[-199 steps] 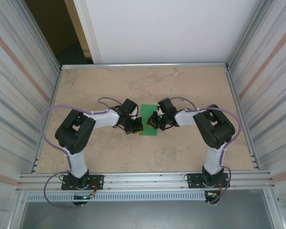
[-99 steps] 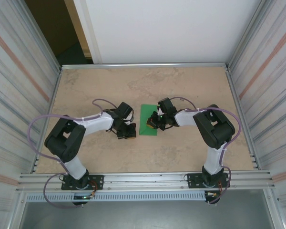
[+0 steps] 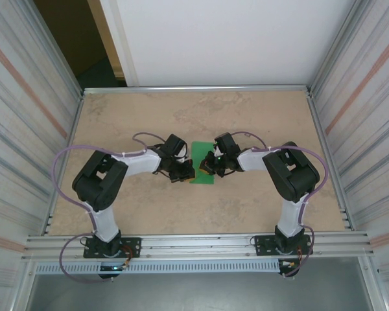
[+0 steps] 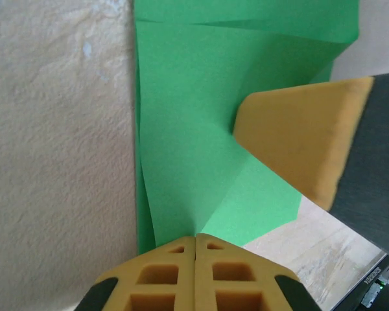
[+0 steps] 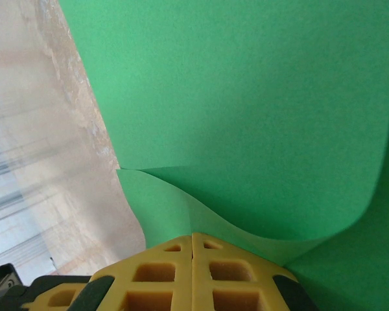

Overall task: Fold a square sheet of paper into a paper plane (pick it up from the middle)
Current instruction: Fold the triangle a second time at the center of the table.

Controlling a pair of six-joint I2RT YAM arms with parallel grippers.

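Observation:
The bright green square sheet of paper (image 3: 200, 152) lies at mid-table, folded into a narrow strip with creases and a loose curled flap (image 5: 181, 207). A paper plane is out of view. My left gripper (image 3: 188, 172) is shut, its tip (image 4: 196, 237) resting on the paper's (image 4: 194, 116) near-left edge where two creases meet. My right gripper (image 3: 208, 164) is shut too, its tip (image 5: 193, 235) pressing on the paper (image 5: 246, 97) from the right. One yellow right fingertip (image 4: 298, 142) lies on the paper in the left wrist view.
The beige marbled tabletop (image 3: 259, 116) has metal rails along its edges (image 3: 194, 88) and ribbed walls (image 3: 26, 129) on both sides. Both arms reach inward, their grippers nearly facing each other over the paper. Purple cables (image 3: 68, 155) loop from each arm.
The left arm swung out to the left off the paper half a second ago, then came back to the paper's left edge. The right arm has not moved.

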